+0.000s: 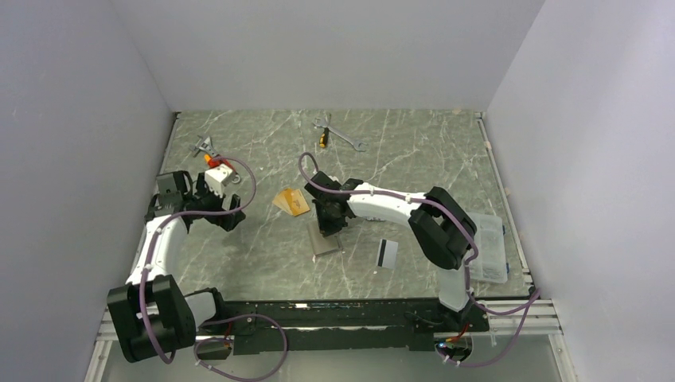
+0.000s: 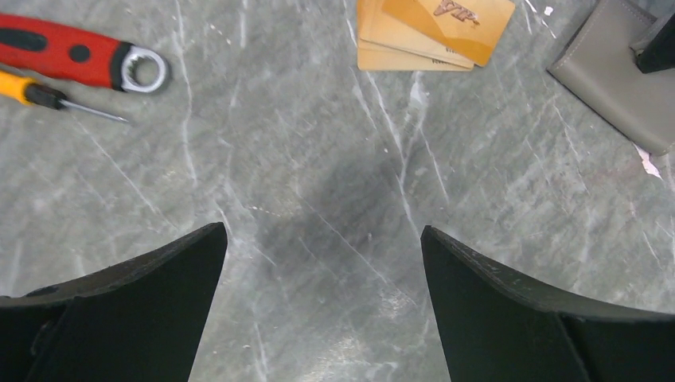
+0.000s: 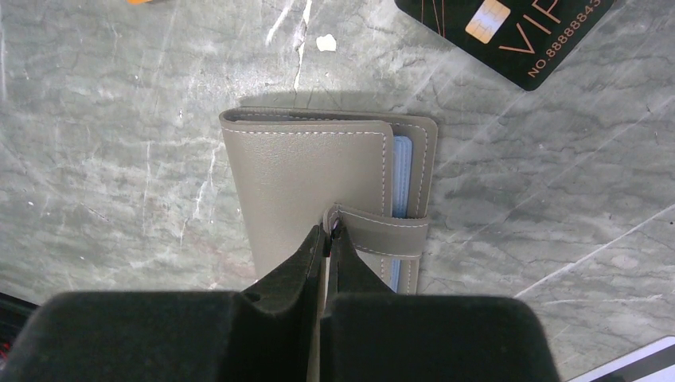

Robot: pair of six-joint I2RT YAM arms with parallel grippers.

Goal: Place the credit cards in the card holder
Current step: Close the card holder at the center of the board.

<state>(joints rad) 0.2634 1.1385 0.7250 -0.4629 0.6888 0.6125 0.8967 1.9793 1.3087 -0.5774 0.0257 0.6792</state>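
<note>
The card holder (image 3: 306, 171) is a taupe wallet lying closed on the marble, blue pockets showing at its edge; it also shows in the top view (image 1: 323, 239) and the left wrist view (image 2: 613, 76). My right gripper (image 3: 328, 231) (image 1: 328, 220) is shut, its tips pinching the end of the holder's strap. Orange credit cards (image 2: 434, 28) (image 1: 291, 201) lie fanned left of the holder. A black card (image 3: 509, 28) lies beyond it. A white card with a black stripe (image 1: 388, 253) rests to its right. My left gripper (image 2: 322, 239) (image 1: 227, 213) hangs open over bare marble, holding nothing.
A red-handled wrench (image 2: 79, 56) and a yellow screwdriver (image 2: 40, 91) lie near the left gripper. Another wrench (image 1: 341, 137) sits at the back. A clear plastic box (image 1: 487, 247) stands at the right edge, beside the right arm's elbow.
</note>
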